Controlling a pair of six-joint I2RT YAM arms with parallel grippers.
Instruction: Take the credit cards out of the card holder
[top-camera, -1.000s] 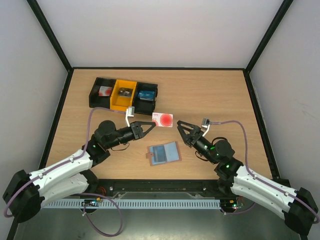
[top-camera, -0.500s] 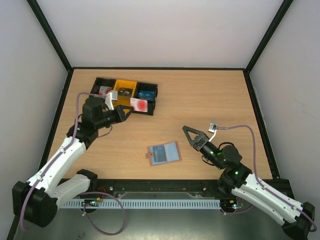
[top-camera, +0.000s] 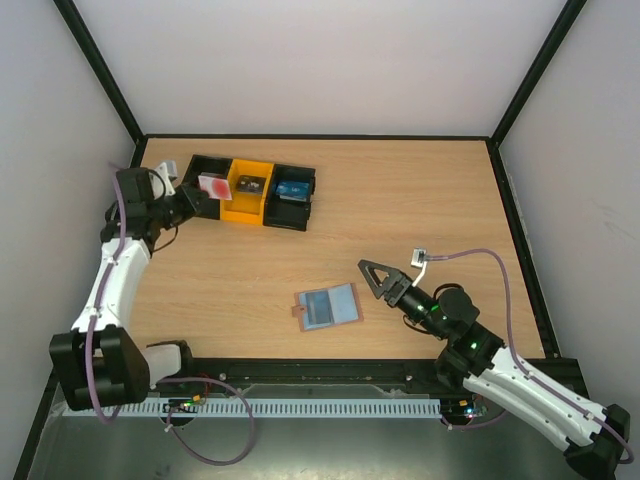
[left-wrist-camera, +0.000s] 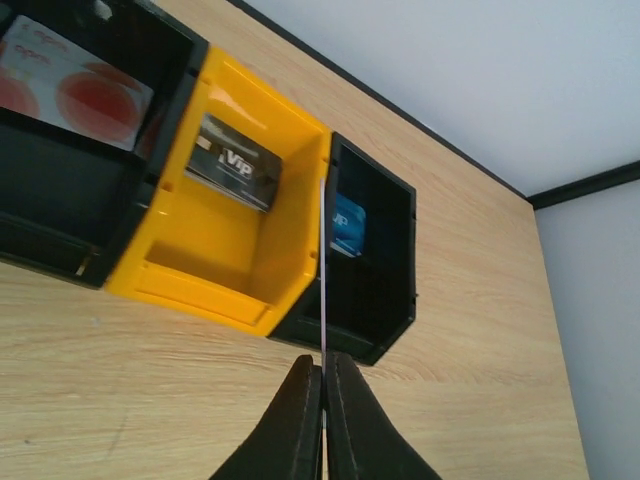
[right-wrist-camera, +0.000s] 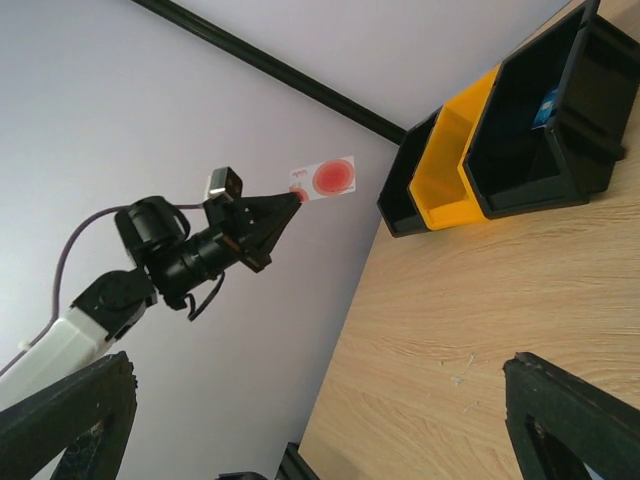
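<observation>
The card holder (top-camera: 328, 306) lies open on the table, its light blue-grey inside up. My left gripper (top-camera: 198, 196) is at the far left by the row of bins and is shut on a pinkish-red credit card (top-camera: 212, 186). In the left wrist view that credit card (left-wrist-camera: 323, 290) shows edge-on as a thin line rising from the left gripper (left-wrist-camera: 323, 358). The right wrist view shows the same credit card (right-wrist-camera: 325, 178) held in the air by the left gripper (right-wrist-camera: 288, 203). My right gripper (top-camera: 374, 279) stands open and holds nothing, just right of the holder.
A row of bins (top-camera: 250, 191) stands at the back left. The left black bin (left-wrist-camera: 60, 215) holds a red-and-white card (left-wrist-camera: 75, 90), the yellow bin (left-wrist-camera: 215, 250) a dark card (left-wrist-camera: 235, 172), the right black bin (left-wrist-camera: 375, 300) a blue one (left-wrist-camera: 348, 222). Walls enclose the table.
My left arm has swung from the table's middle to the far left with the pinkish-red card. The right gripper has opened wider and drawn back toward the near edge.
</observation>
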